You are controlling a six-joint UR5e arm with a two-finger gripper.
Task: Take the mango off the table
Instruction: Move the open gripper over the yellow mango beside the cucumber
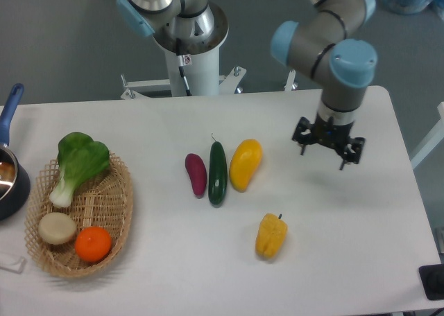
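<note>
The mango (pixel 245 164) is a smooth yellow oblong fruit lying on the white table (pixel 347 240), just right of a green cucumber (pixel 217 172). My gripper (pixel 326 148) hangs above the table to the right of the mango, apart from it. Its fingers point down, stand open, and hold nothing.
A purple sweet potato (pixel 195 174) lies left of the cucumber. A lumpy yellow-orange bell pepper (pixel 270 235) lies in front of the mango. A wicker basket (pixel 114 212) at the left holds bok choy, an onion and an orange. A dark pot (pixel 10 177) with a blue handle is at the left edge.
</note>
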